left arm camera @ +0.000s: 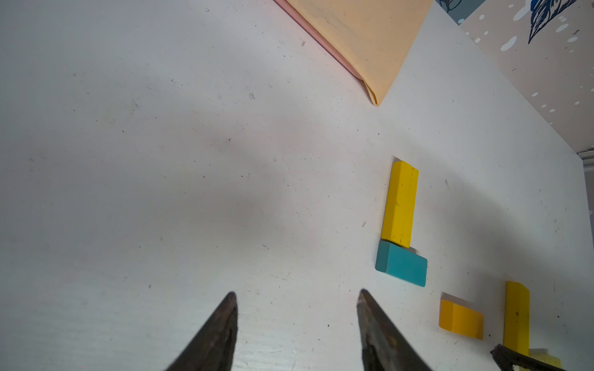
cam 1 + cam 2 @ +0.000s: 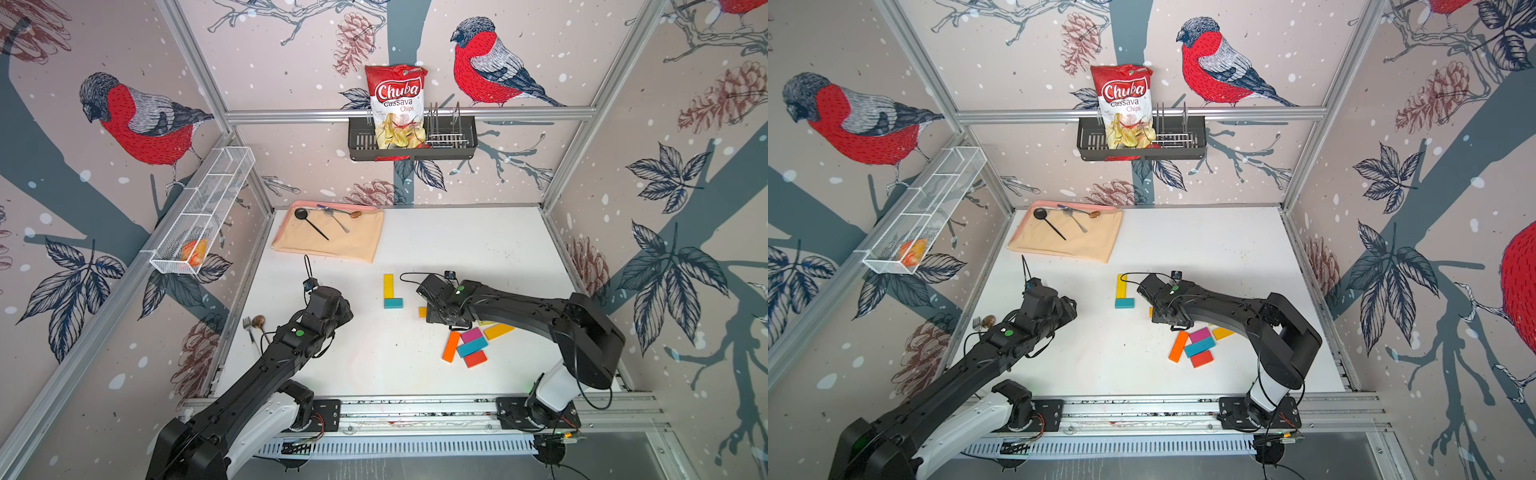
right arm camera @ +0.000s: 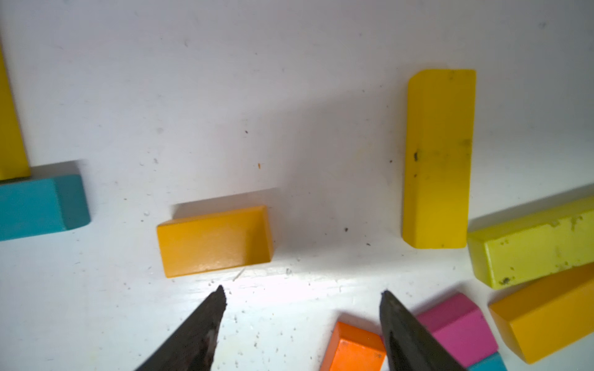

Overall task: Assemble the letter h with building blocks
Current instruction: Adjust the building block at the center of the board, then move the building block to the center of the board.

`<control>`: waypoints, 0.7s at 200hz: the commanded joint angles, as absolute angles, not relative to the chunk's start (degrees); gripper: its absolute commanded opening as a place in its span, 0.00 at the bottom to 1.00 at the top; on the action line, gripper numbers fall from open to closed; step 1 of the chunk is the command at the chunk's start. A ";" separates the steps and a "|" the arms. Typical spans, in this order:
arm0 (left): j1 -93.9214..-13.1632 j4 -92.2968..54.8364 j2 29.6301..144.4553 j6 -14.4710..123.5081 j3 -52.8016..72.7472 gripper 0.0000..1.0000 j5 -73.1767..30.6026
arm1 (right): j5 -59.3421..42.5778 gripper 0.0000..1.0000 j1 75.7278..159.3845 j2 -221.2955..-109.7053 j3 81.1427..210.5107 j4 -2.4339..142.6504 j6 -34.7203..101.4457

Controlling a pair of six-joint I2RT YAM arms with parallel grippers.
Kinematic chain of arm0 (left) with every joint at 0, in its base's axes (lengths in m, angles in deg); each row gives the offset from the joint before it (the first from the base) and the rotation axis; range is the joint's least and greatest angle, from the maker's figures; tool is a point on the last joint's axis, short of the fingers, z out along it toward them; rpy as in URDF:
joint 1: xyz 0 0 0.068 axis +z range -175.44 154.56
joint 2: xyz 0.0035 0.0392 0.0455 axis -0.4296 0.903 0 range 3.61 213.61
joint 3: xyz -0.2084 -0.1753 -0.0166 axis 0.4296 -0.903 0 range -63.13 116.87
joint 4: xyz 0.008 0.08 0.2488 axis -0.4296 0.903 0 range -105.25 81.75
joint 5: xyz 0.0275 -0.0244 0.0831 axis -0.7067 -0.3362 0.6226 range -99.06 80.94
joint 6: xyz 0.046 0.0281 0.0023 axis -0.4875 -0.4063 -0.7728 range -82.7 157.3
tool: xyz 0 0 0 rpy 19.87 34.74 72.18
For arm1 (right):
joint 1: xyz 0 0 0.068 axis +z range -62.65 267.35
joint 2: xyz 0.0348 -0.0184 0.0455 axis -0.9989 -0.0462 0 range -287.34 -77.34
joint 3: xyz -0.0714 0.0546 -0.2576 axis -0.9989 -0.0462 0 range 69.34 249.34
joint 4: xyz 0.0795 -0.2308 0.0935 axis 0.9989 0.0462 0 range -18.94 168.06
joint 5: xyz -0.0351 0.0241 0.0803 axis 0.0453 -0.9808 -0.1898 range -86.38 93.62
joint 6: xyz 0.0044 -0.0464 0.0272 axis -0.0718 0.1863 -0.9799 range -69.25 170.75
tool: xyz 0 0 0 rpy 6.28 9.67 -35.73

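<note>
Our right claw (image 3: 302, 290) hangs released over the table (image 2: 457, 249), its jaws apart with nothing between them. One tip sits just beside the amber block (image 3: 215, 241) without touching it. Our left claw (image 1: 297, 292) is released too and empty, over bare table well apart from the blocks.

We see the yellow block (image 2: 388, 286) lying flat near mid-table, its length running away from the arm bases. The teal block (image 2: 393, 303) lies crosswise, touching its nearer end, so the two make an L. The amber block lies near the teal block with a clear gap between them, and our right wrist mostly hides it in both top views. Past another gap lies the long yellow block (image 3: 438, 157), parallel to the yellow block. Just beside it are the pale block (image 3: 533, 244) and the mustard block (image 3: 546, 321).

Nearer our right base, four blocks cluster in contact: the orange block (image 2: 451, 346), the magenta block (image 2: 471, 334), the second teal block (image 2: 472, 347) and the red block (image 2: 476, 358).
</note>
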State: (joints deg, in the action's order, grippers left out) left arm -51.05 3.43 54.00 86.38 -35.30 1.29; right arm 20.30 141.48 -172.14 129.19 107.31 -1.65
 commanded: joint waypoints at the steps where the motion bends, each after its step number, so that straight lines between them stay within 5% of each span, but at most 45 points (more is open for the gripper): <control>1: -50.86 3.05 53.65 85.73 -35.10 0.59 1.94 | 19.73 0.85 142.55 -173.22 130.23 104.97 0.25; 55: -50.80 4.25 52.88 84.94 -34.97 0.59 2.70 | 14.79 0.90 139.04 -176.22 130.08 100.66 7.90; 140: -50.82 3.93 52.61 85.05 -35.58 0.59 2.89 | 13.60 0.82 139.82 -181.56 133.14 100.10 7.17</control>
State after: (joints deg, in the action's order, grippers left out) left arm -50.87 3.56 52.80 85.81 -35.62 1.97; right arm 12.63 139.82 -180.47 132.25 99.37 8.44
